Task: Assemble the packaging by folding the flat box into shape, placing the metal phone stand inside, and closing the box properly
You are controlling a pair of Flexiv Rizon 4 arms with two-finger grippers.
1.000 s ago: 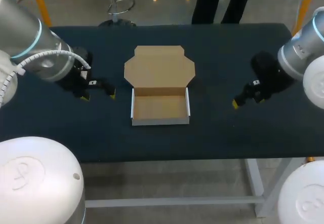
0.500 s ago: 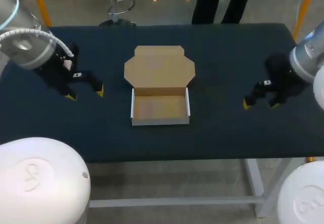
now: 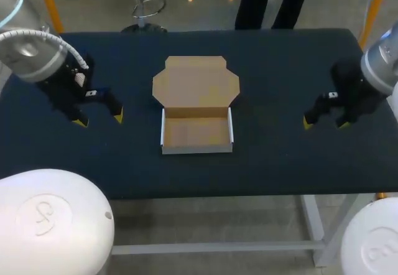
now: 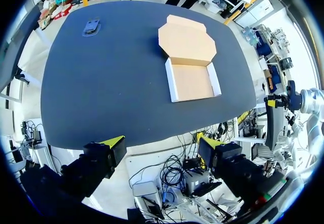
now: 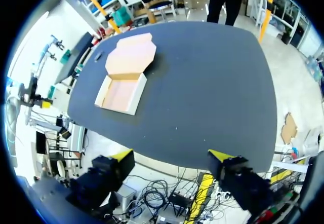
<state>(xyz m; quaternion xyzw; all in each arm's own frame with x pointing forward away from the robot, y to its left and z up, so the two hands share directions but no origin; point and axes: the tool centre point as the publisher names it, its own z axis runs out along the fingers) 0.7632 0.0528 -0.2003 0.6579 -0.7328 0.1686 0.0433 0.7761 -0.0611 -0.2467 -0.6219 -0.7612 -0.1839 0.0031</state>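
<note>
In the head view, the box (image 3: 196,132) sat at the centre of the frame on the dark table (image 3: 280,163), its shallow tray folded up. Level with the tray, the left gripper (image 3: 98,120) hung at the middle left, fingers spread wide and holding nothing. The right gripper (image 3: 324,124) hung at the middle right, just as open and unladen, and both were well apart from the box. Beyond the tray, the lid flap (image 3: 196,81) lay flat. The left wrist view showed a small grey object (image 4: 92,27) near the table's far corner, which I could not identify.
</note>
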